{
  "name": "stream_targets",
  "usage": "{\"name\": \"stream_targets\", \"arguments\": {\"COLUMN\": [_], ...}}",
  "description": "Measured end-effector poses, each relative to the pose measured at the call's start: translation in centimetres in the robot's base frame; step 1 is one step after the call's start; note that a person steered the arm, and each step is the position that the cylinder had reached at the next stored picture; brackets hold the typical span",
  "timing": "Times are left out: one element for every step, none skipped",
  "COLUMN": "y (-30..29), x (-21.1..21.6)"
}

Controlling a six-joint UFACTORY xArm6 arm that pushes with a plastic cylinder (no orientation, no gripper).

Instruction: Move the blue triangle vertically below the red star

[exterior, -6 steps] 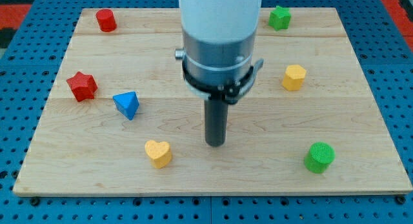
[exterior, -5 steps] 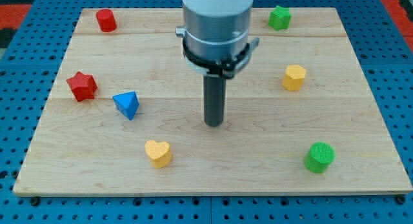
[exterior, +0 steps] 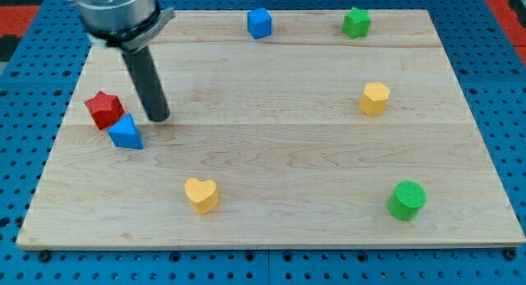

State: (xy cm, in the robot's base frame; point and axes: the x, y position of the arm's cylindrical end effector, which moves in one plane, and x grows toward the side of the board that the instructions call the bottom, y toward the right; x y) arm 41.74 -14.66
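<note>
The blue triangle (exterior: 126, 133) sits touching the red star (exterior: 103, 109), just below and a shade to its right. The tip (exterior: 159, 117) stands beside the triangle's upper right, grasping nothing, well placed to nudge it leftward.

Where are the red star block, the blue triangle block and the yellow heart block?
red star block (exterior: 103, 108), camera view, its top face.
blue triangle block (exterior: 125, 132), camera view, its front face.
yellow heart block (exterior: 200, 192), camera view, its top face.
</note>
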Motion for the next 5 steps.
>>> {"name": "stream_targets", "arguments": {"y": [-0.9, -1.0, -1.4, -1.9, -4.8], "x": [0.9, 4.2, 4.3, 2.5, 3.3]}}
